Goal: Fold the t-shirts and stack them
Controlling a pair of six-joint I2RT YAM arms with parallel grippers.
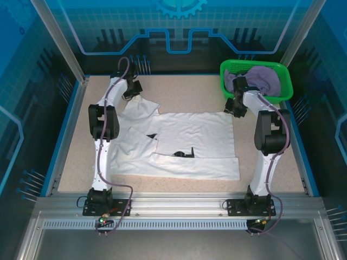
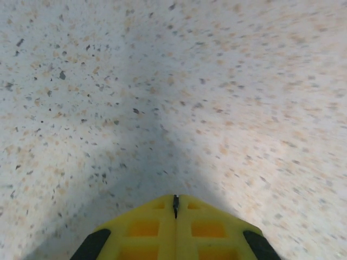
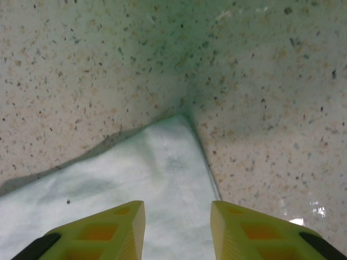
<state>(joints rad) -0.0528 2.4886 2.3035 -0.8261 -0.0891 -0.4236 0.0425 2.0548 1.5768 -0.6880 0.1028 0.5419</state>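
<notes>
Speckled table (image 1: 78, 162), lit from above. Across its middle, white t-shirt (image 1: 195, 135) with small black prints, lying flat. In the far right corner, green mesh basket (image 1: 255, 64) holding the crumpled lavender t-shirt (image 1: 265, 80). Right gripper (image 3: 177, 206), jaws partly open, poised over the white shirt's far right corner. Left gripper (image 2: 175, 201), fingers pressed together, holding the tip of the far left sleeve.
</notes>
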